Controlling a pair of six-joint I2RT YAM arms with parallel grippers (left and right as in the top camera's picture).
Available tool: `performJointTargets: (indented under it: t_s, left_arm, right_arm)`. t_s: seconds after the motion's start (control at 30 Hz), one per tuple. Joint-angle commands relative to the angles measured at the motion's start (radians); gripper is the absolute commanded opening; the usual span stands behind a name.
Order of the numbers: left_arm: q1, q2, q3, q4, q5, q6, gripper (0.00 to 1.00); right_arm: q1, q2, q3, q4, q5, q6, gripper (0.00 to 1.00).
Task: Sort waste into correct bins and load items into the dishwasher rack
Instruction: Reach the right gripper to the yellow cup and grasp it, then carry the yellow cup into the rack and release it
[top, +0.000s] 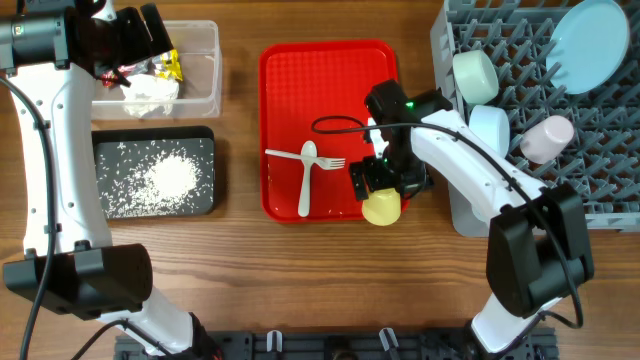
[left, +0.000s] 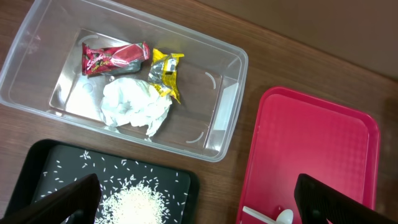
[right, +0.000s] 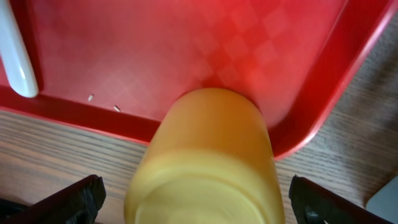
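A yellow cup stands at the red tray's front right corner, and fills the right wrist view. My right gripper is open, its fingers wide on either side of the cup and not touching it. My left gripper is open and empty above the clear tub. The tub holds a white napkin, a red wrapper and a yellow wrapper. Rice grains lie in the black tray. A white spoon and fork lie on the red tray.
The grey rack at the right holds two pale bowls, a light-blue plate and a pink cup. The red tray lies in the middle. A black cable loops over it.
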Motion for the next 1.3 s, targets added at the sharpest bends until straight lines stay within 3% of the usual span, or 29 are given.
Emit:
performJointTargets:
  t_s: [0.0, 0.1, 0.33, 0.63, 0.9, 1.13, 1.27]
  left_arm:
    - [0.006, 0.008, -0.006, 0.001, -0.002, 0.016, 1.0]
    - [0.006, 0.008, -0.006, 0.001, -0.002, 0.016, 1.0]
    - [0.006, 0.008, -0.006, 0.0, -0.002, 0.016, 1.0]
    - [0.006, 0.008, -0.006, 0.001, -0.002, 0.016, 1.0]
    - [0.006, 0.008, -0.006, 0.001, -0.002, 0.016, 1.0]
    - [0.006, 0.008, -0.006, 0.001, -0.002, 0.016, 1.0]
    - [0.006, 0.008, -0.006, 0.001, -0.002, 0.016, 1.0]
  right_arm:
    - [0.002, 0.021, -0.003, -0.002, 0.026, 0.013, 0.96]
    - [0.002, 0.021, -0.003, 0.005, 0.025, 0.013, 0.73]
    - [0.001, 0.021, -0.003, 0.008, 0.038, 0.013, 0.51]
    - [-0.014, -0.01, 0.13, 0.009, 0.148, 0.014, 0.51]
    - [-0.104, -0.176, 0.29, -0.041, 0.279, 0.014, 0.5]
    - [-0.428, -0.333, 0.29, -0.086, 0.267, -0.039, 0.5]
    - [-0.708, -0.338, 0.286, -0.078, 0.185, -0.101, 0.51]
